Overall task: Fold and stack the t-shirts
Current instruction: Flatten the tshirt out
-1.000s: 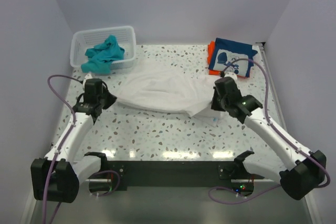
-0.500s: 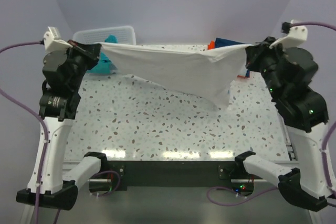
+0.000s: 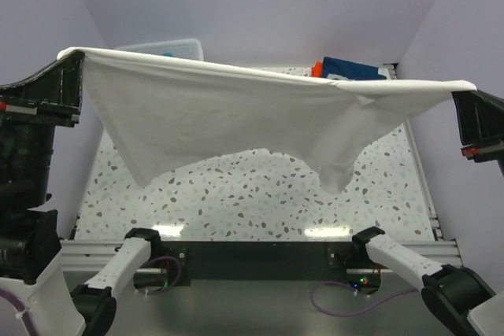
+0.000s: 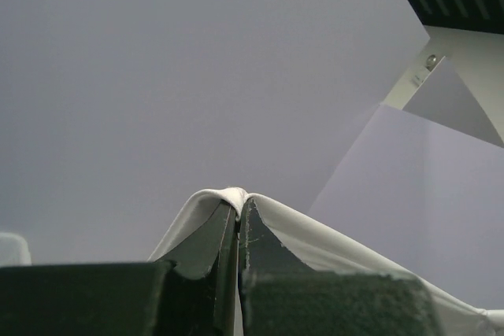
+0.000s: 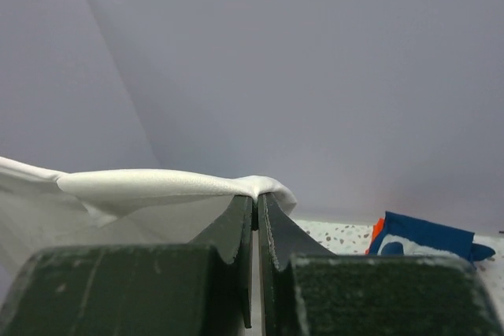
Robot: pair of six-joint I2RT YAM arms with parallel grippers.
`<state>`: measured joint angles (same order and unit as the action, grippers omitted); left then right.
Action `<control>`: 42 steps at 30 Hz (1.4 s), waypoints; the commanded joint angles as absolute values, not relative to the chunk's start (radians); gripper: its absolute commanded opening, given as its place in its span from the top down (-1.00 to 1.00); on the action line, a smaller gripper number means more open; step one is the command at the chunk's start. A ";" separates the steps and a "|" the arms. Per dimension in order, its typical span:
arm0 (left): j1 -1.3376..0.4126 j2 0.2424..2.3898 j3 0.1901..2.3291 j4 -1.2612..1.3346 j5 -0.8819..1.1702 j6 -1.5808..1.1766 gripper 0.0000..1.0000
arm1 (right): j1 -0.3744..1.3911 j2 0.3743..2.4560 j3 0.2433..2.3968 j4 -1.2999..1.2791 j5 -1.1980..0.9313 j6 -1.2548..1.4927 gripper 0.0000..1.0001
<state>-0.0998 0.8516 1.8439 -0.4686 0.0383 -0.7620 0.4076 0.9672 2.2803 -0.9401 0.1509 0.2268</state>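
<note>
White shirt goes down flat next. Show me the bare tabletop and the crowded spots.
Bare table shows from its near edge to the hanging hem of the white shirt. Crowded: far right corner, navy shirt on orange shirt; far left, the basket. Behind the cloth is hidden.

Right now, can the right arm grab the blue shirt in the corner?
Probably not. The right gripper is shut on the white shirt, held high, so it would have to let go first.

Looking like a lab test booth: plain lilac walls [image 3: 252, 5] boxing in a speckled table [image 3: 236, 194], cables [image 3: 339, 298] trailing off a metal rail [image 3: 417, 251].
</note>
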 commanded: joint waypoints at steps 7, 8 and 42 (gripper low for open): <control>-0.098 0.857 1.869 -0.583 0.018 -0.727 1.00 | 0.406 0.968 2.257 -0.985 0.175 0.150 1.00; -0.100 0.861 1.846 -0.577 0.012 -0.723 1.00 | 0.407 0.969 2.232 -0.976 0.210 0.135 1.00; -0.098 1.907 1.246 -0.201 -0.164 -0.638 1.00 | 0.291 1.910 1.569 -0.523 0.138 0.143 1.00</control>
